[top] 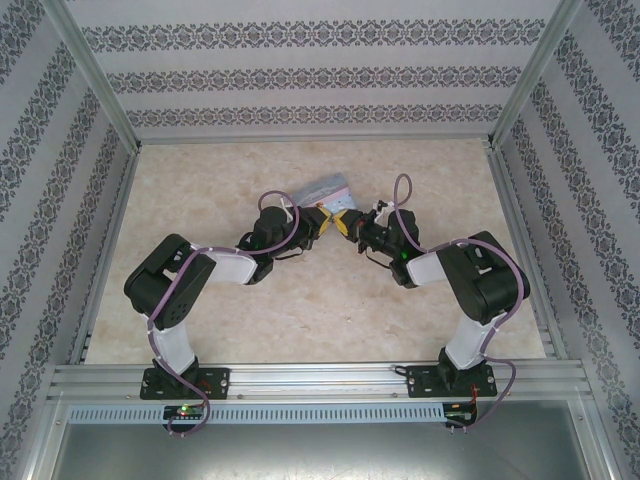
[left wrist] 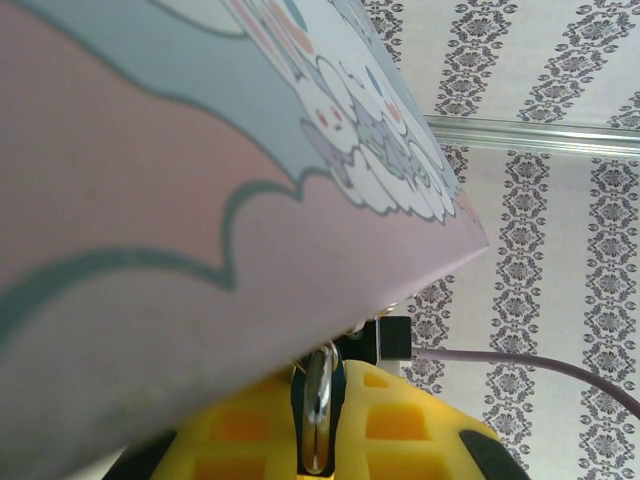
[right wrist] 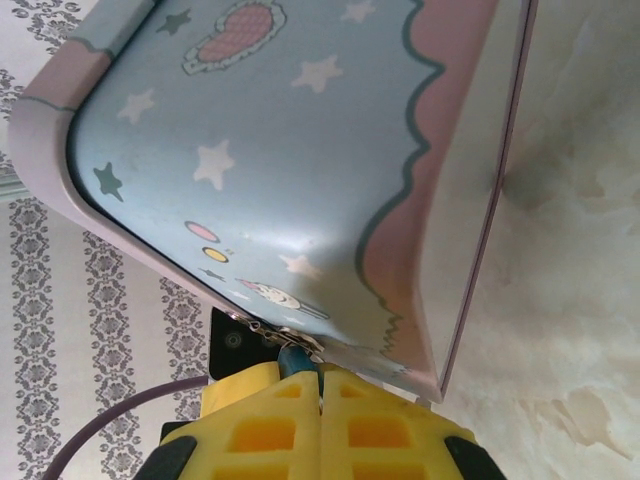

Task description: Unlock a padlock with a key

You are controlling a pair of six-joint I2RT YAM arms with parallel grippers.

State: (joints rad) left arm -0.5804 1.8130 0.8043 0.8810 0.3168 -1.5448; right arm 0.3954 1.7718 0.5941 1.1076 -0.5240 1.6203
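The padlock [left wrist: 318,410] shows as a silvery metal piece with dark bluish sides, and my left gripper [left wrist: 322,380] is shut on it just under the tin's edge. In the right wrist view its bluish body [right wrist: 297,358] sits at thin metal fittings on the tin's rim. My right gripper [right wrist: 321,372] has its yellow fingers pressed together, tips against that bluish body. The key is hidden. From above, my left gripper [top: 330,220] and right gripper [top: 352,228] meet tip to tip mid-table.
The pale blue and pink cartoon tin [top: 325,188] lies tilted just behind both grippers, close over them [left wrist: 150,200] [right wrist: 280,150]. The marbled table [top: 300,320] stretches around, fenced by aluminium rails [top: 100,130] and patterned walls.
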